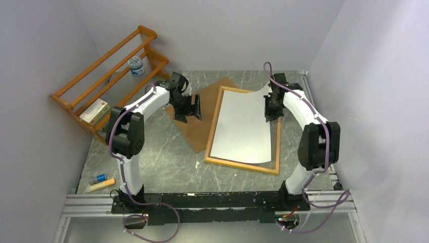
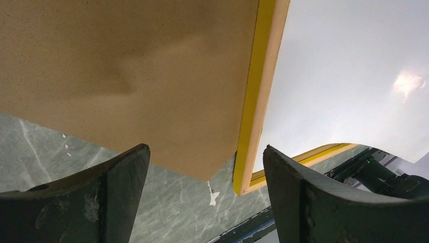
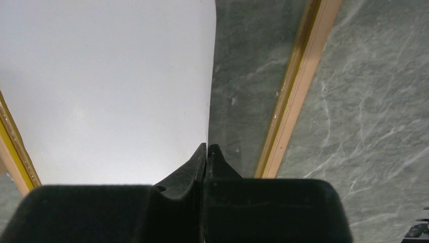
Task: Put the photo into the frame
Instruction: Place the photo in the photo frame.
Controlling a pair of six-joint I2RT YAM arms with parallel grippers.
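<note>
The photo (image 1: 242,126) lies white side up inside the frame (image 1: 242,167), its right edge short of the frame's right rail and pinched by the right tool (image 3: 207,148). The left tool (image 2: 205,152) is spread, left of the frame. The photo could be creased if dragged sideways.
</note>
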